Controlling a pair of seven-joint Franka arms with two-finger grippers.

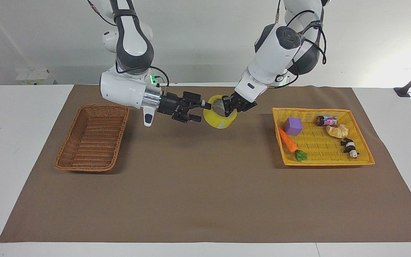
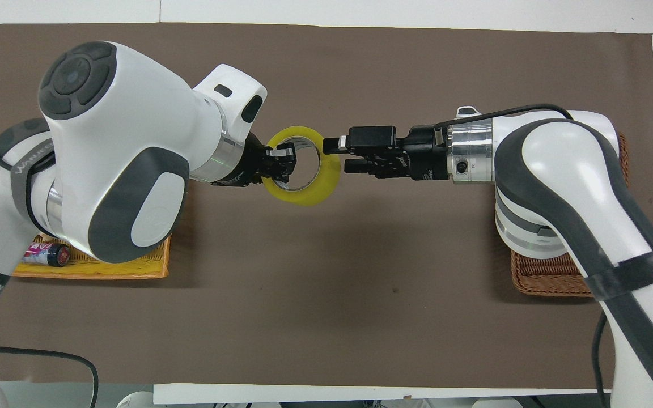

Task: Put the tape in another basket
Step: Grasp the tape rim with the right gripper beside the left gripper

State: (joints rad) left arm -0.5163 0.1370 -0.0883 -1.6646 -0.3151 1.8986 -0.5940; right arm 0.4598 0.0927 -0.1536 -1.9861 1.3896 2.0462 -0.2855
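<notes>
The yellow tape (image 1: 221,121) hangs in the air over the brown mat, between the two baskets. My left gripper (image 1: 232,107) is shut on the tape's wall, one finger inside the ring; it also shows in the overhead view (image 2: 281,164) on the tape (image 2: 304,195). My right gripper (image 1: 201,112) is open and points sideways at the tape; its fingertips reach the rim on the side toward the wicker basket (image 1: 91,139). In the overhead view the right gripper (image 2: 340,156) overlaps the ring's edge, and the right arm hides most of the wicker basket (image 2: 542,269).
A yellow mesh tray (image 1: 319,146) at the left arm's end holds a purple cube (image 1: 293,125), a carrot (image 1: 289,142), a can (image 1: 326,120), a croissant (image 1: 337,131) and a panda toy (image 1: 350,147). The left arm covers most of the tray (image 2: 94,269) in the overhead view.
</notes>
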